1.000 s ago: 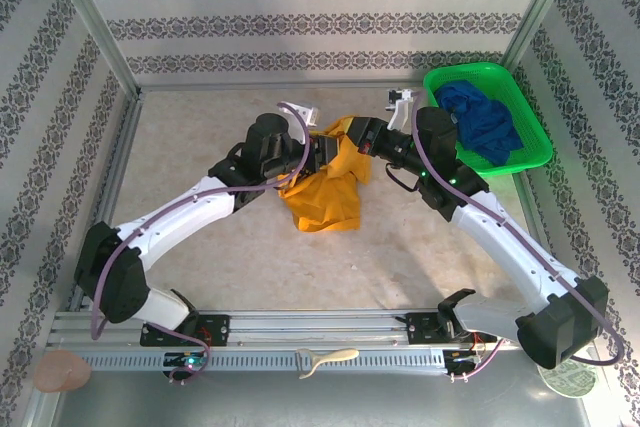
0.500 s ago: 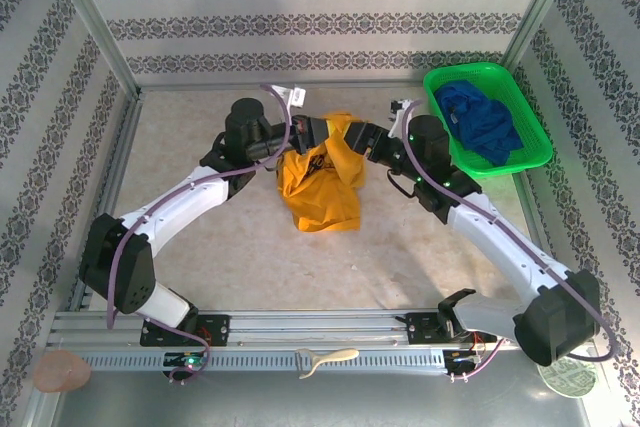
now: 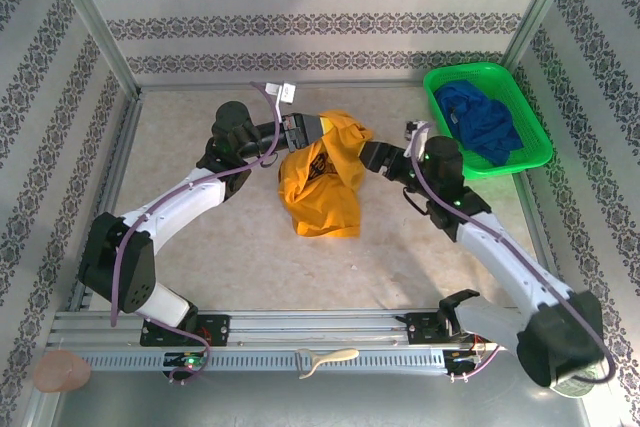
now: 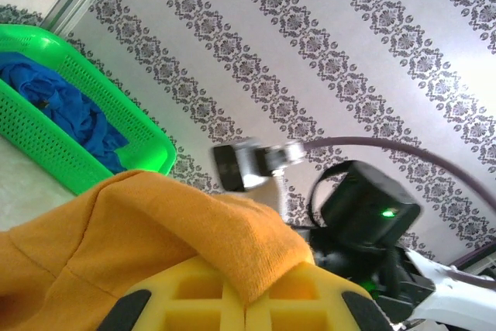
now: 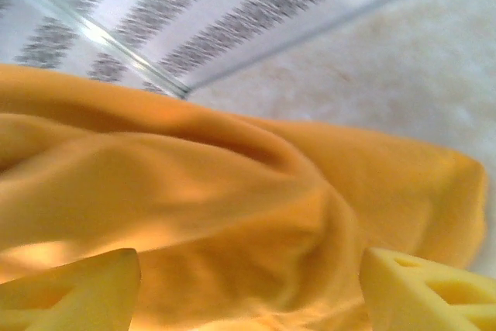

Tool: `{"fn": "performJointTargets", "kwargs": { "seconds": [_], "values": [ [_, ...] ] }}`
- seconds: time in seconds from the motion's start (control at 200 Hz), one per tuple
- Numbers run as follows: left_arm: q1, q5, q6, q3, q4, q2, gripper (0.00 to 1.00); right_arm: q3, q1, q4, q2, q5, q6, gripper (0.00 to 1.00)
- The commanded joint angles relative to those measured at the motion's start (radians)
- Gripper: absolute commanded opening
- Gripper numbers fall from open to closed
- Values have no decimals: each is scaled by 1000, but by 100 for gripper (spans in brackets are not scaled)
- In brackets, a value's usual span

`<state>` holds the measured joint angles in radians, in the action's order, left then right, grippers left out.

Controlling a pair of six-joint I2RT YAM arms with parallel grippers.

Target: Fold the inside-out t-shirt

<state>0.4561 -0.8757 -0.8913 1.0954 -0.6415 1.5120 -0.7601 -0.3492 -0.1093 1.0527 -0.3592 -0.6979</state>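
Note:
The inside-out t-shirt (image 3: 322,187), mustard yellow with a dark print showing on its upper part, hangs bunched at the middle of the table. Its lower part rests on the surface. My left gripper (image 3: 312,130) is shut on the shirt's top edge. In the left wrist view a fold of the shirt (image 4: 155,238) is pinched between the yellow fingers (image 4: 194,300). My right gripper (image 3: 362,157) stands open just right of the cloth. In the right wrist view its fingertips (image 5: 70,292) are wide apart, with the shirt (image 5: 232,207) spread in front of them and nothing gripped.
A green basket (image 3: 532,152) holding a deep-blue garment (image 3: 482,119) sits at the back right, close behind my right arm. Patterned walls enclose the table on three sides. Open table surface lies left of the shirt and in front of it.
My right gripper has opened, let go of the shirt and drawn back to the right. My left gripper has shut on the shirt's top edge and risen.

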Motion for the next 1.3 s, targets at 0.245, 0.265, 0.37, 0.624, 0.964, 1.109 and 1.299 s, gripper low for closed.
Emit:
{"fn": "performJointTargets", "kwargs": {
  "seconds": [0.245,0.265,0.37,0.624,0.964,1.109,1.299],
  "values": [
    [-8,-29,-23,-12,-75,-27,0,-100,-36,-15,-37,-62,134,77],
    [-8,-29,-24,-12,-75,-28,0,-105,-39,-16,-31,-64,136,77],
    [-8,-28,-28,-13,-76,-28,0,-138,-61,-15,2,-49,145,74],
    [-9,-7,-41,-23,-79,-26,0,-190,-77,10,46,-52,160,0],
    [-125,201,-177,-178,-157,-9,42,-215,6,-66,-75,-275,86,0],
    [-136,174,-149,-176,-128,-35,55,-216,16,-84,-26,-318,84,0],
    [-61,177,187,-55,305,-176,63,-201,29,-75,31,-318,77,0]
  ]
}}
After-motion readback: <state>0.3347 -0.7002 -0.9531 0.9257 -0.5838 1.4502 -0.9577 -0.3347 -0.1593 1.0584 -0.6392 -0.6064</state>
